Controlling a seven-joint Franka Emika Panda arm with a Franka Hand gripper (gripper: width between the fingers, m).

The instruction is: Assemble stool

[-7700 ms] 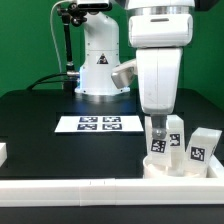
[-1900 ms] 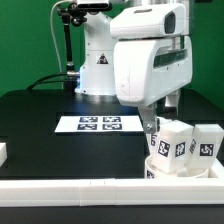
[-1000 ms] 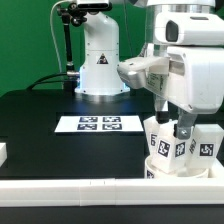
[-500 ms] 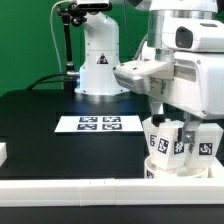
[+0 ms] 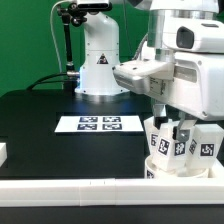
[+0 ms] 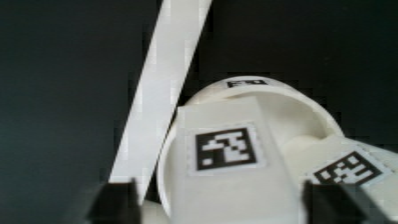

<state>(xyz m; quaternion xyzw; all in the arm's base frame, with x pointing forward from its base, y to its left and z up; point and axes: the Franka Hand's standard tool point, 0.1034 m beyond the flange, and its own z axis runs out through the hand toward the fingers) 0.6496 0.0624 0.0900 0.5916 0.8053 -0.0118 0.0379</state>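
Legs first, working across the exterior view from its left: the marker board (image 5: 98, 124) lies well apart from the fingers and plays no part. Next, the gripper (image 5: 172, 128) is down over the leg blocks (image 5: 163, 143) standing on the seat disc (image 5: 180, 168), against the border rail (image 5: 110, 190). The fingers straddle one upright block (image 6: 237, 140), one on each flank; whether the pads already touch it you cannot tell, so treat the jaws as part-way in and the grip as unconfirmed. Judgement: keep the block centred between the fingers, check that neither fingertip catches the neighbouring block (image 5: 207, 142) just beyond the far finger, and close squarely on the flat faces before turning it to screw it into the seat.
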